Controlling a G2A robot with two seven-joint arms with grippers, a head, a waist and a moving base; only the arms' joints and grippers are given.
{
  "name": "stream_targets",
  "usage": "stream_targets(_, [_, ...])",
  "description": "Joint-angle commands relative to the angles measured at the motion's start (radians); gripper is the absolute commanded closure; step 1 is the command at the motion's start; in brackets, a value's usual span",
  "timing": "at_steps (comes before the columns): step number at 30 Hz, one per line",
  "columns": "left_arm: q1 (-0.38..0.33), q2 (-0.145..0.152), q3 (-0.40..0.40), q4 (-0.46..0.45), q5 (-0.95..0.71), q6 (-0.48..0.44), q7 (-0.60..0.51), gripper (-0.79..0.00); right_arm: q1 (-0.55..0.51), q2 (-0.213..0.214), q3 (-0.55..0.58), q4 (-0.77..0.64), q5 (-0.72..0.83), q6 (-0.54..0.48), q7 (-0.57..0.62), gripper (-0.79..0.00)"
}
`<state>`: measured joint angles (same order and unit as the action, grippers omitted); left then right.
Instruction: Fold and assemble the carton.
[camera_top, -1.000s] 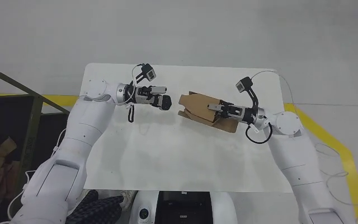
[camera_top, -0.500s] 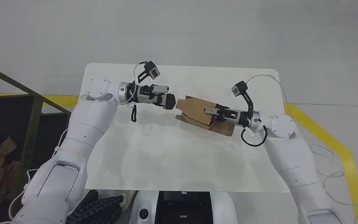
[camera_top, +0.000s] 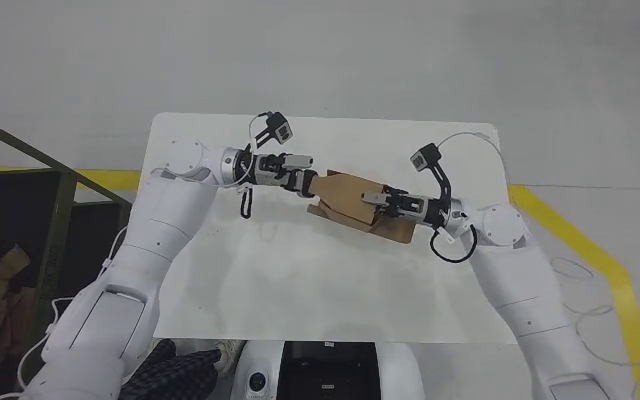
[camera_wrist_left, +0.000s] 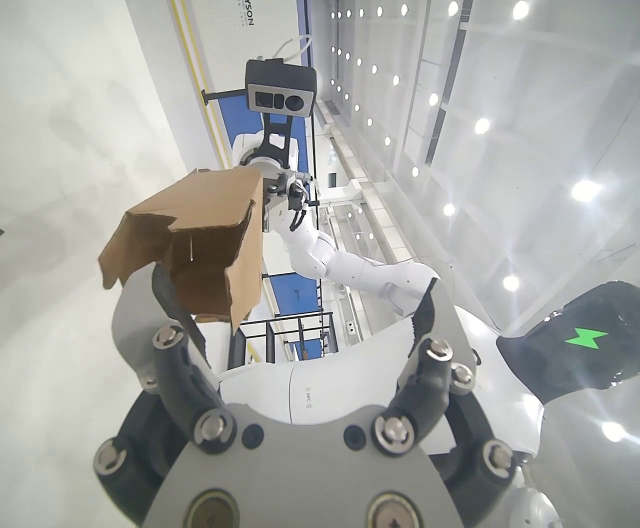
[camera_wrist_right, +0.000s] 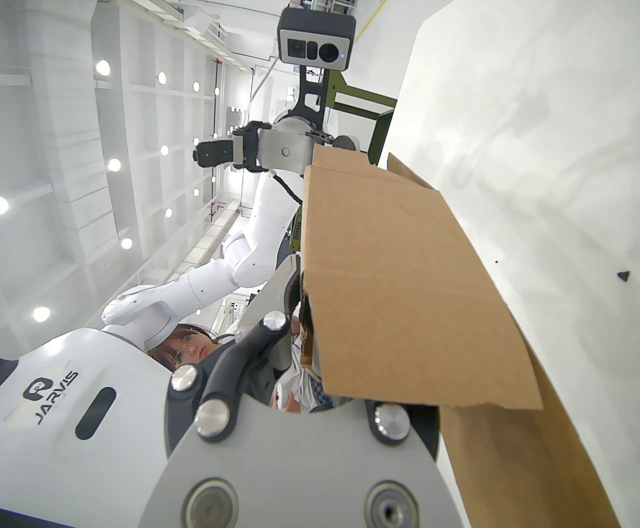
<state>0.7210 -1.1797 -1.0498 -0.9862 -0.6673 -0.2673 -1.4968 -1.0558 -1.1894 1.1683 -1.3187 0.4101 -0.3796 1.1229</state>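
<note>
The right gripper (camera_wrist_right: 303, 295) has its jaws clamped on the near edge of the brown carton (camera_wrist_right: 390, 280). The carton's flat panel stretches away from the jaws above the white worktop (camera_wrist_right: 525, 125). Beyond its far edge hangs the left gripper (camera_wrist_right: 207, 153).

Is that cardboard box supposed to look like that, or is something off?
Yes, the carton looks rough. The flap edges at its open end are jagged and uneven, as if torn, and its walls sit skewed rather than square.
</note>
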Motion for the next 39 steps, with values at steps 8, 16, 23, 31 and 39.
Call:
stream_targets(8, [-0.013,-0.003,-0.007,0.006,-0.038,-0.005,-0.03,-0.785,0.013,-0.004,-0.032,0.028,-0.035,0.018,-0.044,0.0])
stream_targets(16, [-0.01,-0.009,0.005,-0.01,-0.053,0.001,-0.038,-0.785,0.021,-0.009,-0.065,0.032,-0.059,0.031,-0.073,0.0])
stream_targets(23, [-0.018,-0.014,0.018,-0.021,-0.056,0.003,-0.039,-0.785,0.024,-0.013,-0.087,0.035,-0.078,0.046,-0.091,0.0])
stream_targets(31, [-0.035,-0.028,0.059,-0.005,-0.058,0.009,-0.039,-0.785,0.036,-0.018,-0.11,0.034,-0.073,0.054,-0.101,0.0])
stream_targets(39, [-0.059,-0.043,0.094,0.026,-0.065,0.002,-0.039,-0.785,0.041,-0.021,-0.121,0.033,-0.065,0.055,-0.108,0.0])
